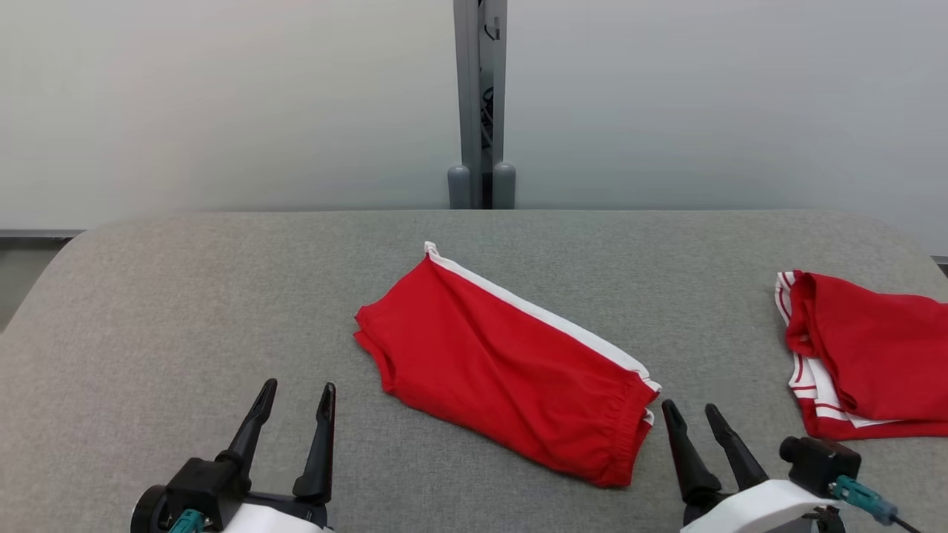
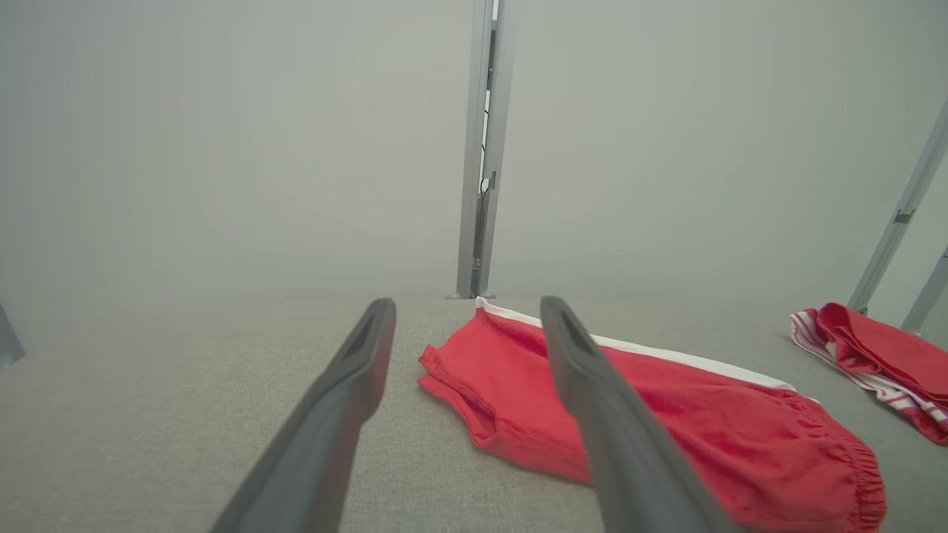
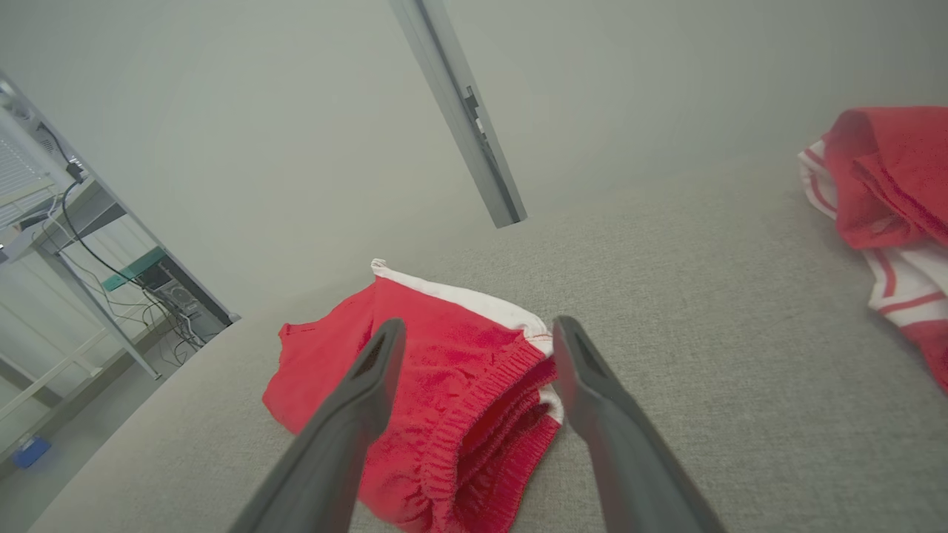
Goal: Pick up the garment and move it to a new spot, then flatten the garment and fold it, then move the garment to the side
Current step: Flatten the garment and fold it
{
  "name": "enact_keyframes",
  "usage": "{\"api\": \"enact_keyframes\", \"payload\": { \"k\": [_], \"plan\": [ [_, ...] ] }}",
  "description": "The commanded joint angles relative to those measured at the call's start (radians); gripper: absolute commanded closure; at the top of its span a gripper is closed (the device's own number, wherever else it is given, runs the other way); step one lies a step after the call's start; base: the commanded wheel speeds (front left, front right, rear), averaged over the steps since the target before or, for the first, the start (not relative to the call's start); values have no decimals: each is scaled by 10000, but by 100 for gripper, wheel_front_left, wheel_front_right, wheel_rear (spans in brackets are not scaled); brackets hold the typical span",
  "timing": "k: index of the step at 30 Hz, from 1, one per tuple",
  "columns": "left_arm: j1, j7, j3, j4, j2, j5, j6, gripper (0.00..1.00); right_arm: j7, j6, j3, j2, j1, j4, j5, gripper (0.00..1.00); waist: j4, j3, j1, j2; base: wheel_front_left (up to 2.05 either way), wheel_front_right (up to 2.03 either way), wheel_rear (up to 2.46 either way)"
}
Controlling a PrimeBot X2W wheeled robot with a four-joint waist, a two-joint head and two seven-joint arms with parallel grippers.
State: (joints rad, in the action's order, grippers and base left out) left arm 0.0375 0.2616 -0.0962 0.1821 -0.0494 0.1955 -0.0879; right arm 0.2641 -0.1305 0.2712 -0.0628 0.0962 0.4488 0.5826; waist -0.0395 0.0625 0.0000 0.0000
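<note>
Red shorts (image 1: 503, 363) lie mid-tabletop (image 1: 185, 296) on a slant, with the leg-hem end to the left and the elastic waistband (image 1: 629, 437) at the near right. Both grippers are empty. The left gripper (image 1: 299, 386) has its fingers spread wide, near-left of the shorts and clearly apart from them. The right gripper (image 1: 690, 407) also has its fingers spread, just beside the waistband corner and not touching it, as far as you can tell.

Handling: it looks like a light, thin knit and fully limp, so expect it to sag and bunch when you lift. The grey cloth surface probably drags on it, so sliding would wrinkle it. The best holds look like the gathered waistband (thicker, several layers in the right wrist view) or the white stripe (image 1: 533, 311) edge. Pinch two corners to keep it spread.

Hard to tell: how many layers are stacked, and the underside is hidden. The second red garment (image 1: 866, 348) at far right, with white stripes, is cut off by the frame edge, so you can't tell its type. The left wrist view is hazy, and that gripper's own finger covers part of the shorts there.
</note>
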Motion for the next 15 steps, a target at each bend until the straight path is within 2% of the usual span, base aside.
{"api": "enact_keyframes", "payload": {
  "k": [1,6,11,15],
  "plan": [
    [-34,36,-22,43,-37,-8,-45,0,-2,-3,-159,9,193,475,652,0,-101,-86,0,0,0,0,0],
    [-157,38,-111,17,-40,-179,-89,0,-2,-6,72,90,787,1862,1864,0,-470,-266,0,0,0,0,0],
    [-119,36,-185,-267,-34,-176,-138,0,-3,-5,509,77,1035,2070,2945,0,-735,-395,0,0,0,0,0],
    [-9,36,-248,-376,-35,-226,-153,0,-2,-5,636,72,1212,2474,3304,0,-881,-490,0,0,0,0,0]
  ]
}}
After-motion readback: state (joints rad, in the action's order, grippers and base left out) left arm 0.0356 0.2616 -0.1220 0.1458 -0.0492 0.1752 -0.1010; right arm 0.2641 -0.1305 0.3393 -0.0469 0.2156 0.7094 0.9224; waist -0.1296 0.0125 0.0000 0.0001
